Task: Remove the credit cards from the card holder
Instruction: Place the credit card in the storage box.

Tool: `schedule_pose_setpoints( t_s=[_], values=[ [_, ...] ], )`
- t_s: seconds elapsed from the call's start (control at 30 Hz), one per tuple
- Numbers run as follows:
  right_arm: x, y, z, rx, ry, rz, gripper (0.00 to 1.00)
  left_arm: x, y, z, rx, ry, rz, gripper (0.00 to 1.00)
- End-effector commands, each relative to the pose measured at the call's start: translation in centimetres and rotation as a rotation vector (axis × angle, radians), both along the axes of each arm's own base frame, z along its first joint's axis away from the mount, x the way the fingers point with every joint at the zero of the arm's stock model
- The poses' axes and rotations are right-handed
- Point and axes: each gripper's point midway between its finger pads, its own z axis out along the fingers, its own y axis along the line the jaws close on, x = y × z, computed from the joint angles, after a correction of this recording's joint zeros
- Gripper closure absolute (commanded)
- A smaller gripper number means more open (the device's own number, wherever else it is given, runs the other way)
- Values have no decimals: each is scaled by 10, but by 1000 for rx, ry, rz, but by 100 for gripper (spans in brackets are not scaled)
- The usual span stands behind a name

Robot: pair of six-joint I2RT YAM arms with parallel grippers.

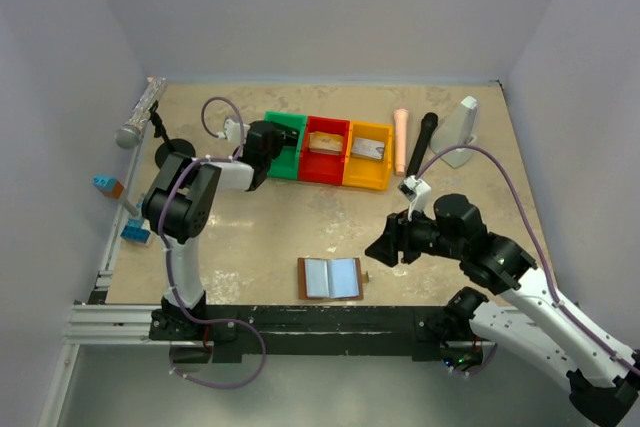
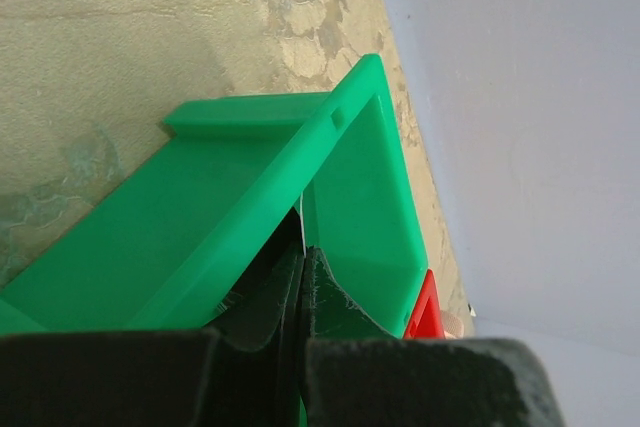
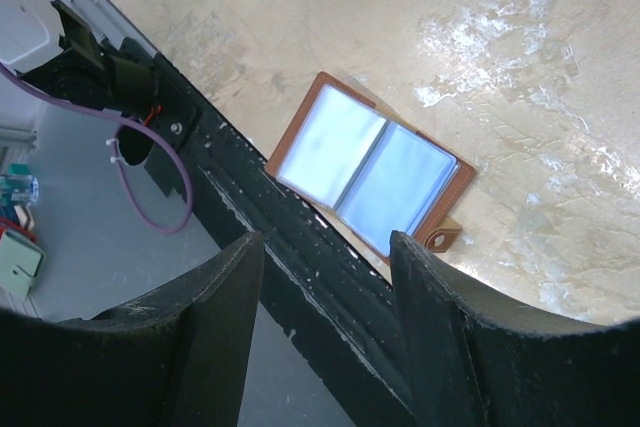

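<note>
The left hand (image 1: 263, 144) covers part of the green bin (image 1: 288, 137) in the top view, so what lies inside that bin may be hidden. In the left wrist view its fingers (image 2: 270, 297) are pressed together over the bin's inner wall. A thin pale sliver shows just above their tips, too slight to identify. Only a corner of the red bin (image 2: 426, 313) enters that view at the lower right. The right arm runs out of the frame at the lower right of the top view.

The card holder (image 1: 331, 278) lies open and flat at the bottom centre of the bench (image 1: 260, 237), close to the black rail at the near edge. The right hand (image 1: 384, 243) hangs just right of it and slightly higher in the frame, not touching it. In the right wrist view, the fingers (image 3: 225, 317) stand well apart and empty, and the holder sits mid-frame beyond their tips. The left hand is far from it, in the upper part of the frame.

The holder has a brown border, two pale grey-blue pocket pages either side of a centre fold, and a small brown tab at its right edge. The pages look blurred, so I cannot tell whether a card is inside. A tan credit card (image 1: 323, 143) lies in the red bin, and a silvery credit card (image 1: 371, 150) lies in the yellow bin (image 1: 368, 172).
</note>
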Motion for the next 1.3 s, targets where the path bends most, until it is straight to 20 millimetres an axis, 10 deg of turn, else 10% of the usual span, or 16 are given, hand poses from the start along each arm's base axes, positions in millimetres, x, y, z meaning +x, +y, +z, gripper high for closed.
schedule_pose_setpoints(
  t_s=[0.0, 1.27],
  values=[
    [8, 2, 13, 19, -44, -16, 43, 10, 3, -3, 3, 32, 1, 100],
    [12, 8, 9, 13, -22, -14, 42, -14, 24, -11, -14, 55, -53, 74]
  ],
)
